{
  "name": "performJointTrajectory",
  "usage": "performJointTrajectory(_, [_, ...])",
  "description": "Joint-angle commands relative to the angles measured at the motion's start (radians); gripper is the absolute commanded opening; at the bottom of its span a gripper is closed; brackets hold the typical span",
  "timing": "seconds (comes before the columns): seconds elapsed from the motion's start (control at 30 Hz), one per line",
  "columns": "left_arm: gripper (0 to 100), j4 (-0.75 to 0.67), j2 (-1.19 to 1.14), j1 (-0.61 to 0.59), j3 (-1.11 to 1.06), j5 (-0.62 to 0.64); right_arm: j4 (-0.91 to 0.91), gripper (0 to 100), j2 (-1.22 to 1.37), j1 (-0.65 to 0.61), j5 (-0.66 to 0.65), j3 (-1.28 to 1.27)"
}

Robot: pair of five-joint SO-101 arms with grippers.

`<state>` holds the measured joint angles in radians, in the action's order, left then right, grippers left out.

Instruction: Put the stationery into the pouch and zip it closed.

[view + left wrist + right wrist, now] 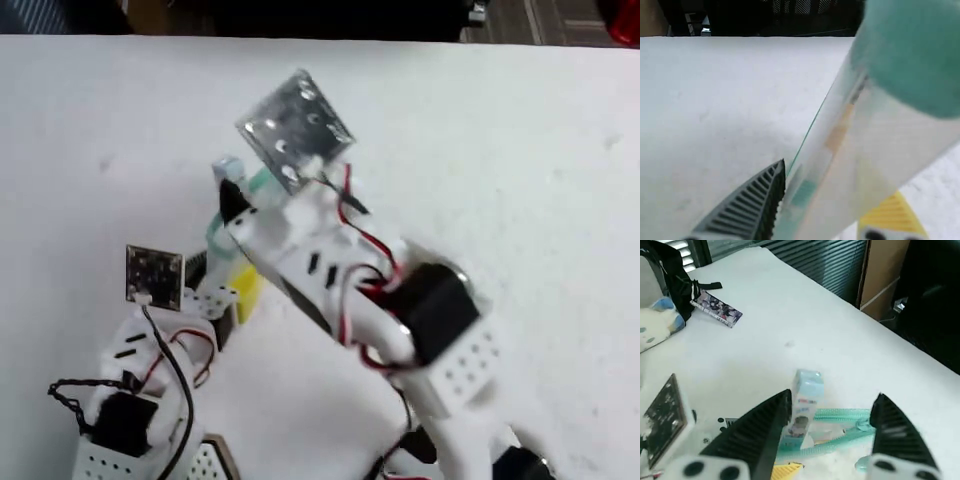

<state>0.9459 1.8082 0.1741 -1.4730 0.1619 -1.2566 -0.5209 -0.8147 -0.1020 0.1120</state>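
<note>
A white table (520, 150) carries everything, and a black bag (670, 270) sits at one far corner of it.

The right arm (440, 320), white with red and black wires, stretches up across the middle of the table in the high view. It is pitched down at the wrist, with its square camera plate tilted above the work. The right gripper (834, 397) has its two black ribbed jaws spread wide and grips nothing. It hangs just above the task's things, which lie in and just beyond the gap between the jaws.

The left arm (130, 400) is folded low at the near edge of the table, with its wrist pointing at the same spot from the side. The left gripper (837, 180) has a dark grey ribbed jaw and a yellow one. The two press on opposite sides of the translucent pouch with a teal zipper (875, 140), which fills the space between them, so this gripper is clamped on the pouch.

The pouch (840, 415) is held upright near the table's middle, directly under the right gripper. Its zipper band runs across between the black jaws.

A small pale blue box with a printed picture (807, 385) stands upright at the zipper, close to one black jaw without touching it. Whether its base is inside the pouch or just beside it cannot be told.

A small printed tag (715, 307) lies flat by the bag.
</note>
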Motion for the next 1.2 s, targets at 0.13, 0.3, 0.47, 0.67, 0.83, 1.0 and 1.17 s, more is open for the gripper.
performJointTrajectory(0.13, [24,-0.011,0.005,-0.004,0.031,0.012,0.031,22.4,0.056,-0.004,0.009,0.009])
performJointTrajectory(0.3, [24,-0.011,0.005,-0.004,0.031,0.012,0.031,21.3,0.077,-0.001,0.009,0.009])
performJointTrajectory(0.47, [24,-0.011,0.005,-0.004,0.031,0.012,0.054,0.7,0.067,0.001,0.009,0.009])
performJointTrajectory(0.67, [24,-0.011,0.005,-0.004,0.031,0.012,0.053,1.8,0.001,0.002,0.009,0.012])
performJointTrajectory(0.83, [24,-0.011,0.005,-0.004,0.031,0.012,0.031,1.6,-0.061,0.001,0.009,0.011])
performJointTrajectory(1.0, [24,-0.011,0.005,-0.004,0.031,0.012,0.027,1.6,-0.119,-0.002,0.009,-0.077])
performJointTrajectory(1.17, [24,-0.011,0.005,-0.004,0.031,0.012,0.208,1.6,-0.202,0.002,0.009,-0.275])
